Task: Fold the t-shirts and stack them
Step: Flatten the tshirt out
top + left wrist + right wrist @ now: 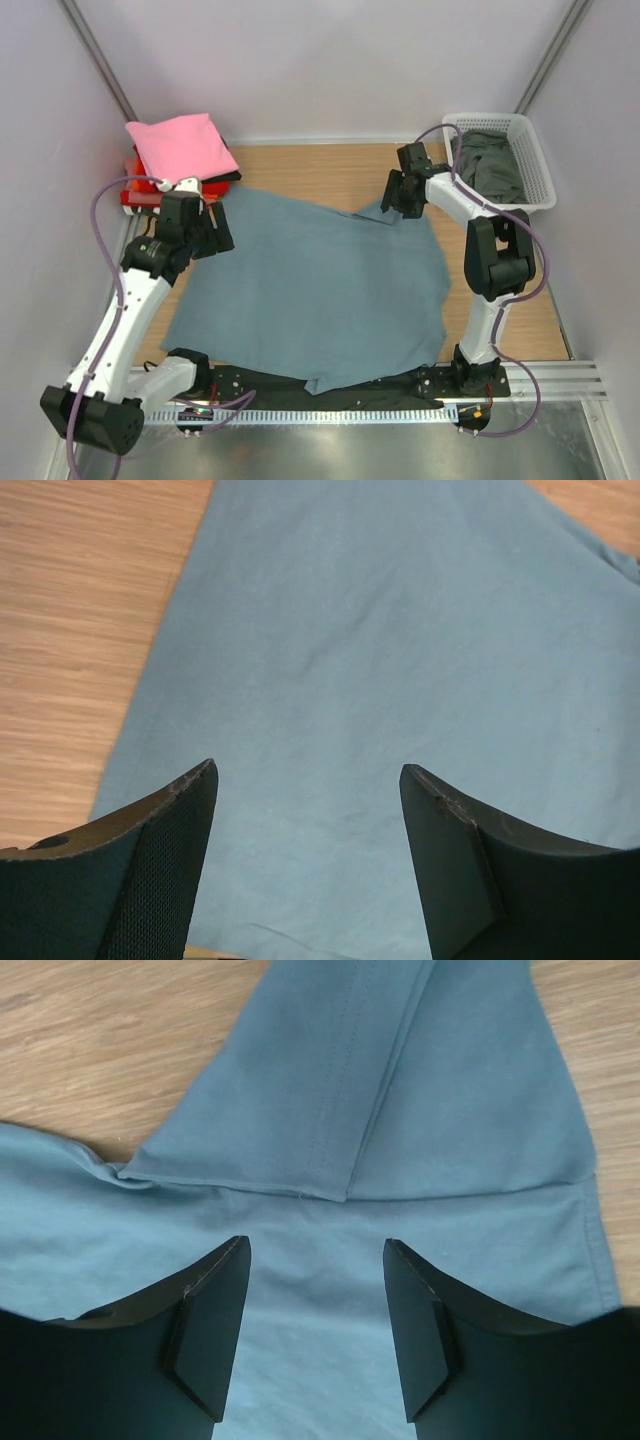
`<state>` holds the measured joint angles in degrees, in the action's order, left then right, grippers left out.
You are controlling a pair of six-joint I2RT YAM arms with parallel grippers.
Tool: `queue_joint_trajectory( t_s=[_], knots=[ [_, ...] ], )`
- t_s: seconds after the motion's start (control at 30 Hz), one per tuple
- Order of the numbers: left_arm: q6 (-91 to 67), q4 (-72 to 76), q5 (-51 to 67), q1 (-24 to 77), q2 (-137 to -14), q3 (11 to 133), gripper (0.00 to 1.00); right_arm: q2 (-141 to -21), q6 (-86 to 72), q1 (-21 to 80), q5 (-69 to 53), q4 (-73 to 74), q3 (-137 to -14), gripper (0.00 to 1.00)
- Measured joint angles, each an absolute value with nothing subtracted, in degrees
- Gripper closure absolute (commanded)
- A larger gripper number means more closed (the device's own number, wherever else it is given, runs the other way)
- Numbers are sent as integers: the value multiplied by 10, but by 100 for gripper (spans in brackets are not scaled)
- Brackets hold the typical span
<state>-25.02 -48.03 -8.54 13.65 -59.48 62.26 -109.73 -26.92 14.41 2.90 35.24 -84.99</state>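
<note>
A large slate-blue t-shirt (pixel 320 290) lies spread over the wooden table. Its far right sleeve (pixel 370 1090) is folded over onto the body. My left gripper (pixel 218 238) hovers open over the shirt's far left corner (pixel 330 680), nothing between its fingers. My right gripper (pixel 398 205) is open just above the shirt (pixel 320 1300) near the folded sleeve, holding nothing. A folded pink t-shirt (pixel 180 147) tops a stack at the back left, with a red t-shirt (pixel 135 192) and black cloth (pixel 222 180) under it. A dark grey-green t-shirt (pixel 490 165) lies in the basket.
The white lattice basket (pixel 536 165) stands at the back right corner. Bare wood (pixel 320 170) shows behind the blue shirt and along its right side (pixel 520 320). White walls close in the table on three sides.
</note>
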Motion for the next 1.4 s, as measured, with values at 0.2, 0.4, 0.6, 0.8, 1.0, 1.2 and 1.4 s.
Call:
queue_joint_trajectory(
  t_s=[0.2,0.4,0.6,0.8,1.0,1.2,1.4],
  knots=[
    [-251,-468,-97,136,-537,578,26,-1127,-277,144,26,327,-850,44],
    [-254,-479,-99,136,-524,560,26,-1158,-283,144,24,317,-851,48],
    [-263,-504,-101,136,-495,557,26,-1169,-287,144,23,310,-851,52],
    [-269,-508,-108,136,-465,552,25,-1182,-289,144,22,301,-856,58],
    [-269,-508,-114,136,-465,545,25,-1188,-289,144,22,297,-863,74],
    [-270,-508,-116,136,-465,540,25,-1189,-289,144,22,304,-873,91],
    [-270,-508,-120,136,-465,540,25,-1193,-289,144,17,324,-920,99]
  ],
)
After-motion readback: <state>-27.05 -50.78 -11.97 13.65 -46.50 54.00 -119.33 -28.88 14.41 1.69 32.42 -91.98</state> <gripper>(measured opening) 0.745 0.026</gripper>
